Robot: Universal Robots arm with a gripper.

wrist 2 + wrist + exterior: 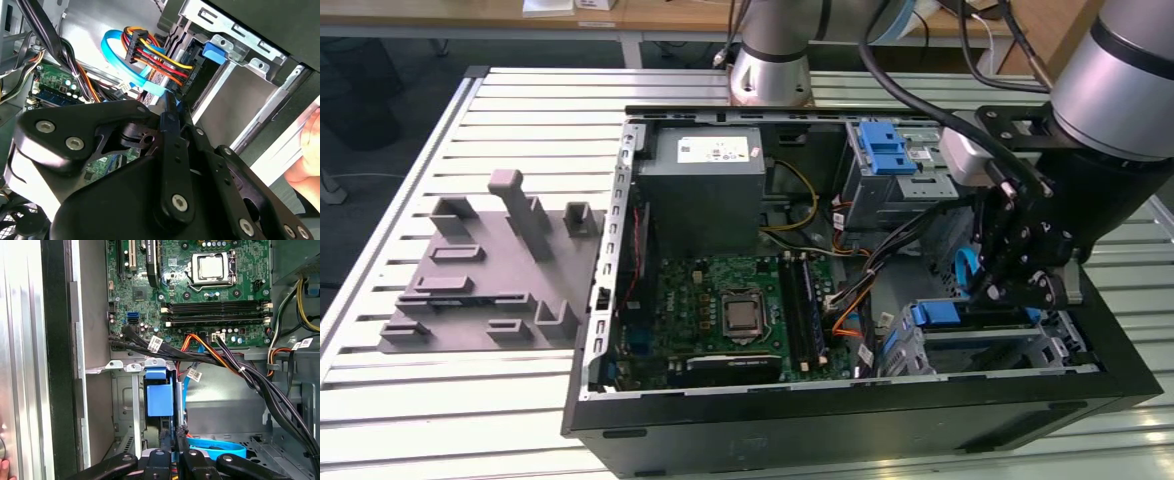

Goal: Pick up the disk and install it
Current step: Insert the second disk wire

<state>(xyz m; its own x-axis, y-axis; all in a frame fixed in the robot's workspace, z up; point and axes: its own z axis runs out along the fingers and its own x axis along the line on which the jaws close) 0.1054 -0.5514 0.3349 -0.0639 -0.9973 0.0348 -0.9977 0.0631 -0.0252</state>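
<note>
- The end effector point(1017, 290) is down inside the open computer case point(854, 430), over the lower drive cage point(1041, 345) at the exterior view's right.
- In the first wrist view its fingers point(172, 440) stand close together on a thin edge just beside the blue tab point(160, 399); in my judgement they are clamped on the disk point(176, 405), standing on edge in the cage slot. The drive body is mostly hidden.
- Step in hand, as judged: installation. The disk looks partly entered, not confirmed seated.
- The blue data cable point(122, 57) and the coloured power wires point(160, 57) lie near the slot mouth.
- Seating calls for a straight push along the slot, clear of those cables.
- A person's hand point(305, 160) shows beside the case edge.
</note>
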